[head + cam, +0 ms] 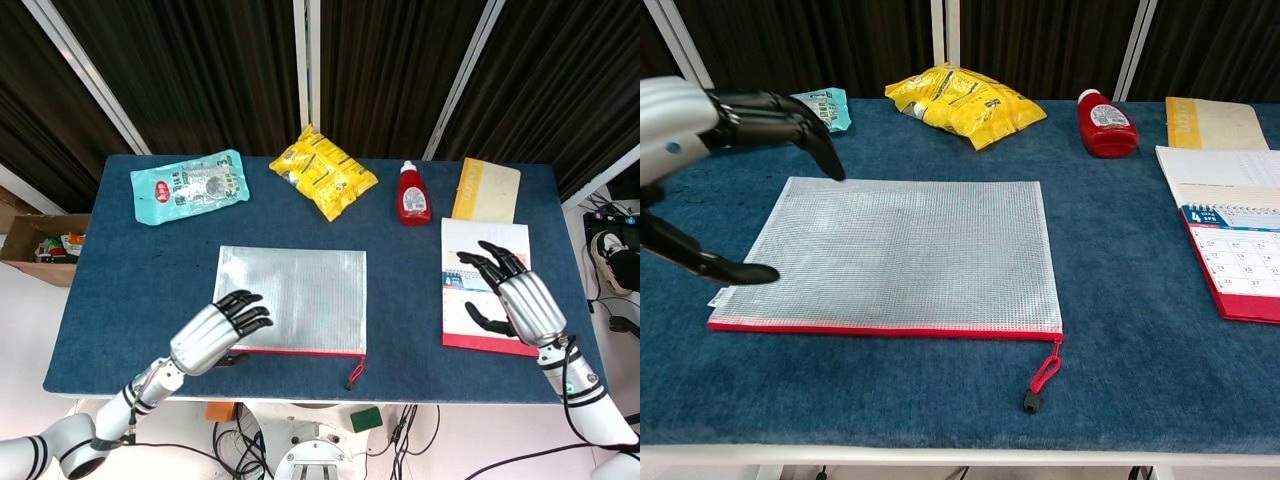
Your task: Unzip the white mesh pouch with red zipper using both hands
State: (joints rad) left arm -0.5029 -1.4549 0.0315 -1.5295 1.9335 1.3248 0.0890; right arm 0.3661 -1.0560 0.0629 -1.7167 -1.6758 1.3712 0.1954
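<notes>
The white mesh pouch (902, 255) lies flat near the front edge of the blue table (1120, 250), its red zipper (890, 329) running along the side closest to the robot. The zipper looks fully closed, and its red pull cord (1042, 376) trails off the pouch's front right corner onto the cloth, ending in a dark tab.

The left hand (212, 334) hangs over the pouch's front left corner with fingers spread and curved, holding nothing; in the chest view its thumb tip shows near the mesh's left edge, but it is well above the pouch, not touching it. The right hand (522, 303) is well to the right of the pouch, over the calendar pad (1230, 250), fingers apart and empty.

Beyond the pouch, toward the table's far edge, a yellow snack bag (965, 104) lies behind its middle, a teal packet (190, 186) behind its left corner, and a small red bottle (1106, 124) behind and to the right. A tan booklet (486, 189) lies behind the calendar pad.
</notes>
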